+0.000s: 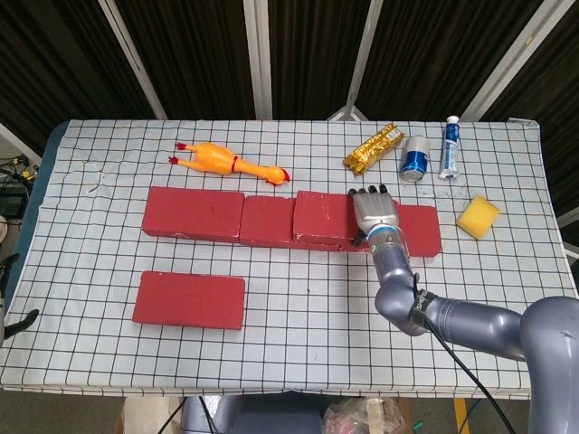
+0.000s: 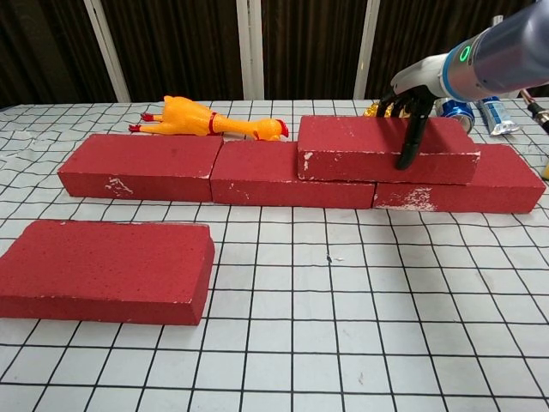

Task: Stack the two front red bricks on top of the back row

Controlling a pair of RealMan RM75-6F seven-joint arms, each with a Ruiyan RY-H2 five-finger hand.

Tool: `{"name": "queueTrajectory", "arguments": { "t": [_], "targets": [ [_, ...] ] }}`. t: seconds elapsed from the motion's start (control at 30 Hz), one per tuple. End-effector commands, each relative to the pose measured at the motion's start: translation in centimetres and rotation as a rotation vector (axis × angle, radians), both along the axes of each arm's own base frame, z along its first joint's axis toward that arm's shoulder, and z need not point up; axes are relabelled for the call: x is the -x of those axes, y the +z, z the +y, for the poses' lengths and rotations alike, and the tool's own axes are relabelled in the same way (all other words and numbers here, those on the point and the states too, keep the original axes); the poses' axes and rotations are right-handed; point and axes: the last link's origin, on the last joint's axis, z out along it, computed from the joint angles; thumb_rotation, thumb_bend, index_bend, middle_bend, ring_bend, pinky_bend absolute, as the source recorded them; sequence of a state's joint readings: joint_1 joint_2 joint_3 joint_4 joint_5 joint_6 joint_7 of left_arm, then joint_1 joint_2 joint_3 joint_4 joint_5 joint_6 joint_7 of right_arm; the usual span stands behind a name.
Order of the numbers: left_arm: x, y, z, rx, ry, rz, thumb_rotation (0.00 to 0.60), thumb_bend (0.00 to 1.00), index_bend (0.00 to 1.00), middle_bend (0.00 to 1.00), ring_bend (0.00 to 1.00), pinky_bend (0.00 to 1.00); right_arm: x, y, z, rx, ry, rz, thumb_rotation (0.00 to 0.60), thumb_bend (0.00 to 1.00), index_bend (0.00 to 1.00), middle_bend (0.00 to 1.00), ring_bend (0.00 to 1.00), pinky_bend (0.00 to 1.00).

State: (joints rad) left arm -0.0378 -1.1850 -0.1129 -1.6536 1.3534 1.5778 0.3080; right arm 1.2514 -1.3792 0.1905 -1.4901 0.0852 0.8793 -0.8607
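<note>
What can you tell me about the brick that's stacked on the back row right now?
The stacked brick is a flat red block with a rough, speckled face and chipped whitish marks at its front lower corner. It lies level across the middle brick and the right brick of the back row, spanning their joint. The right hand grips it near its right end, fingers behind, thumb on the front face.

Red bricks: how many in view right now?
5. Three form the back row, one is stacked on it under the right hand, one lies front left.
</note>
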Motion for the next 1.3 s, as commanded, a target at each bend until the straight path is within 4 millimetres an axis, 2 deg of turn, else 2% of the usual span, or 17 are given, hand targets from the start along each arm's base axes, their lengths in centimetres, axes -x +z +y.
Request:
{"name": "queueTrajectory", "arguments": {
  "t": [0.03, 0.53, 1.1, 1.3],
  "targets": [
    [0.01, -0.03, 0.00, 0.002, 0.001, 0.001, 0.600, 0.00, 0.18, 0.03, 0.00, 0.12, -0.02, 0.01, -0.01, 0.000, 0.001, -0.001, 0.600, 0.16, 0.27, 0.22, 0.10, 0.00],
    [0.03, 0.07, -0.09, -0.001, 0.001, 0.000, 0.600, 0.00, 0.18, 0.03, 0.00, 0.12, 0.07, -0.16, 0.04, -0.009, -0.006, -0.006, 0.600, 0.16, 0.27, 0.21, 0.08, 0.00],
    [0.05, 0.15, -0.16, -0.003, 0.004, 0.001, 0.600, 0.00, 0.18, 0.02, 0.00, 0.12, 0.06, -0.05, 0.08, -0.020, -0.017, 0.000, 0.600, 0.16, 0.17, 0.02, 0.00, 0.00],
    [0.05, 0.18, -0.21, -0.004, 0.004, 0.001, 0.600, 0.00, 0.18, 0.02, 0.00, 0.12, -0.09, 0.04, 0.19, -0.024, -0.017, -0.004, 0.600, 0.16, 0.13, 0.00, 0.00, 0.00]
  ]
}}
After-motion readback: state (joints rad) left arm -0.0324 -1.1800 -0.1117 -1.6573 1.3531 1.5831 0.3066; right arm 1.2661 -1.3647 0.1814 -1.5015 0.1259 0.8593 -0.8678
